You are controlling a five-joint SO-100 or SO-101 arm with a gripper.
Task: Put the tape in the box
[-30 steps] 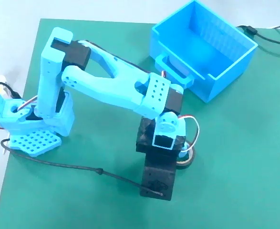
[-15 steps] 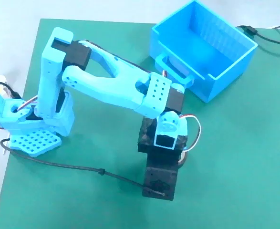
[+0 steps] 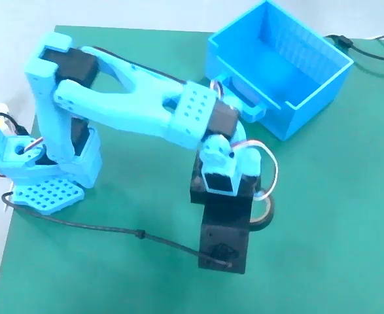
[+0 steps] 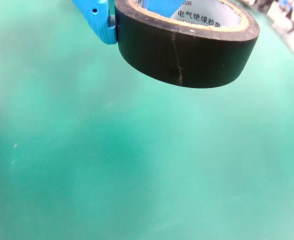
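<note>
The tape (image 4: 187, 55) is a black roll with a pale printed core, filling the top of the wrist view. My gripper (image 4: 134, 22) is shut on it, one blue finger (image 4: 100, 22) against the outer wall and the other inside the core. No contact with the green mat shows under the roll, which seems lifted. From the fixed view only a dark arc of the tape (image 3: 268, 216) peeks out beside the black wrist block, which hides the fingers. The box (image 3: 309, 88), a bright blue bin with its loop handle toward the arm, stands open at the upper right, well apart from the tape.
The arm's base (image 3: 41, 173) sits at the mat's left edge. A black cable (image 3: 139, 234) trails across the green mat (image 3: 349, 216) to the wrist block. Another cable (image 3: 371, 53) lies to the right of the box on the mat's back edge.
The arm's shoulder has tipped to the left and the wrist has come up toward the camera. The tape's visible arc has shifted slightly right beside the wrist block.
</note>
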